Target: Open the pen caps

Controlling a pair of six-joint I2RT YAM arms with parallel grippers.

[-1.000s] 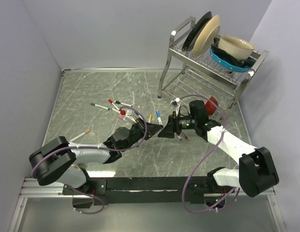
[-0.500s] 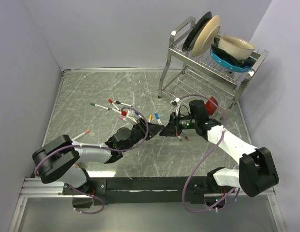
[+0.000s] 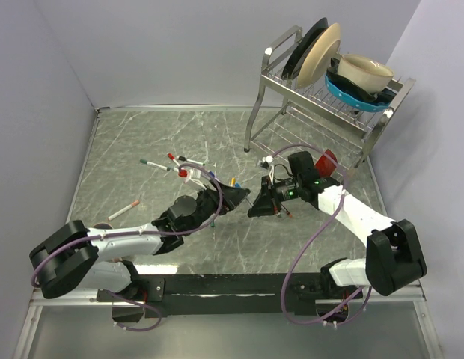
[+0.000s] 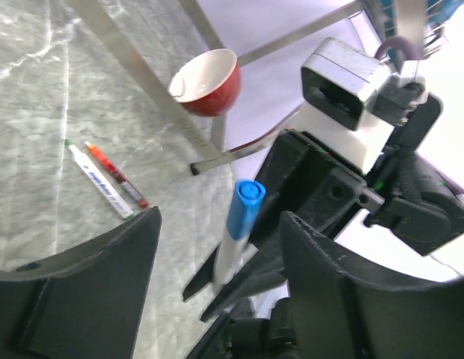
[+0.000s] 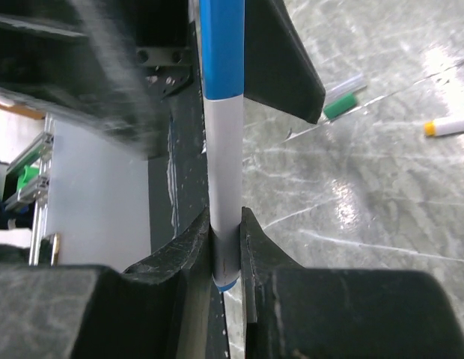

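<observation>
on the near side of the dish rack (image 3: 255, 112), the right claw (image 5: 226, 228) is closed on the blue pen (image 5: 223, 149). its long axis points into the open left claw (image 4: 221, 224), whose fingers stand on both sides of the blue cap (image 4: 245, 203), apart from it.

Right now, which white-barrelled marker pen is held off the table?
The blue-capped marker, its barrel clamped in the right gripper; the rest, like the orange-capped one, lie flat on the grey tabletop.
</observation>
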